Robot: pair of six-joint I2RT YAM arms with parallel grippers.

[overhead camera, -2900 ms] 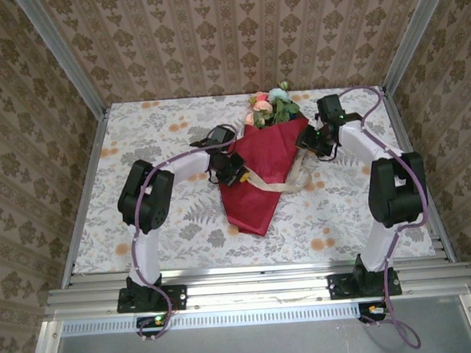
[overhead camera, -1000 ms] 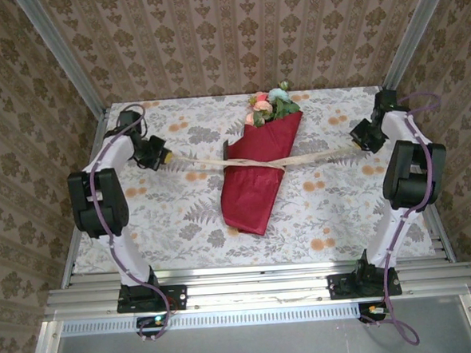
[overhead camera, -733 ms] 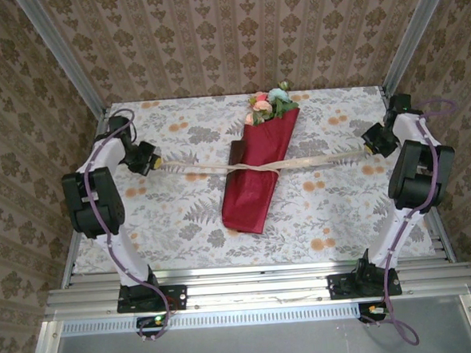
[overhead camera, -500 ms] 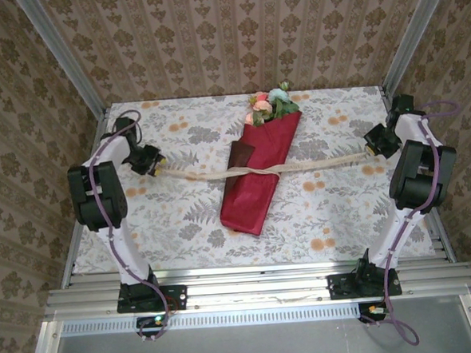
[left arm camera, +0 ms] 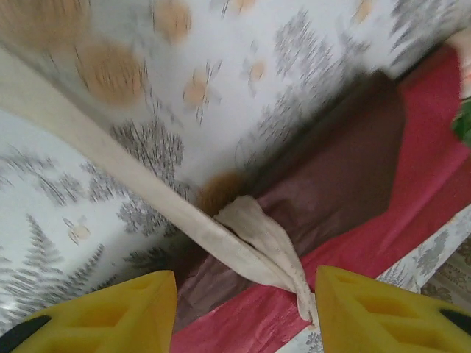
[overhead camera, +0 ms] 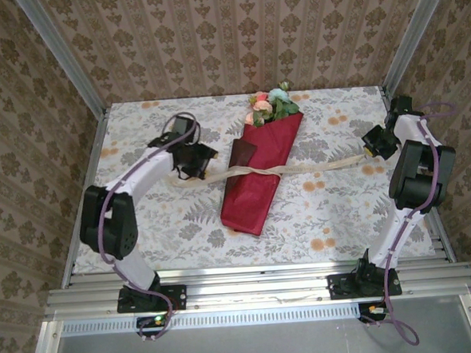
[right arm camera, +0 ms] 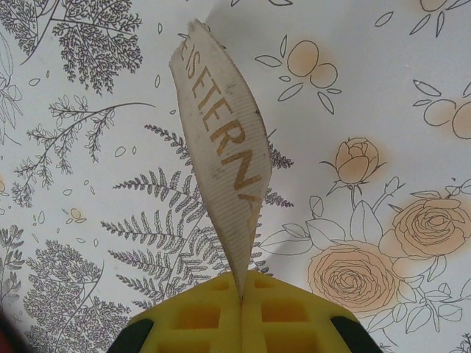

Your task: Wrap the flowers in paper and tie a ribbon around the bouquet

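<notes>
White arm links, black joints, purple cables, yellow tool fingers

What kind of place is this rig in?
Probably a staged robot test booth, not a florist's: wallpapered panels in aluminium framing, a floral tablecloth, and the left arm and right arm bolted to a rail at the near edge.

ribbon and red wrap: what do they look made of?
The ribbon looks like woven fabric, grosgrain-like, matte cream: fine crosswise ribs show in the right wrist view, with gold printed letters. The paper is a thin matte sheet, red on one face and maroon on the other, with soft creases and no gloss. Whether it is paper or nonwoven wrap, I cannot tell.
</notes>
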